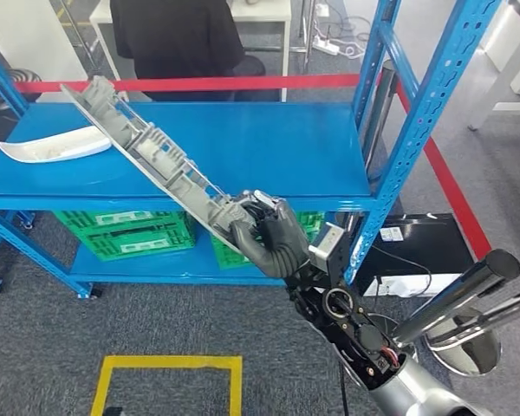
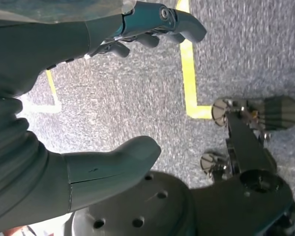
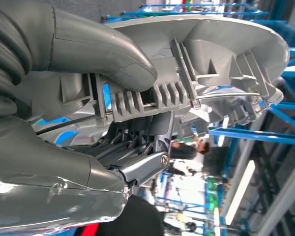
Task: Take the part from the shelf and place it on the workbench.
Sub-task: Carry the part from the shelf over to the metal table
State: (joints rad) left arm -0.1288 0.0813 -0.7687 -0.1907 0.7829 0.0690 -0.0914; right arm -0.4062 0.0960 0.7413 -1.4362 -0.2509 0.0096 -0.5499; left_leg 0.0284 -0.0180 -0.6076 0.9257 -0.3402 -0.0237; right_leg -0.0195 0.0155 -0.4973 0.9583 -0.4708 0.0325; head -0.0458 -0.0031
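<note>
so the right hand (image 1: 269,236) grips the long grey trim part (image 1: 154,156) by one end. far end is up in the air, clear of the blue shelf (image 1: 296,147). left hand (image 2: 101,98) hangs open.

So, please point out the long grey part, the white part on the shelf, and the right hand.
long grey part (image 1: 154,149), head view, ribbed middle.
white part (image 1: 55,145), head view, its centre.
right hand (image 1: 270,234), head view, fingers gripping the part's end.
</note>
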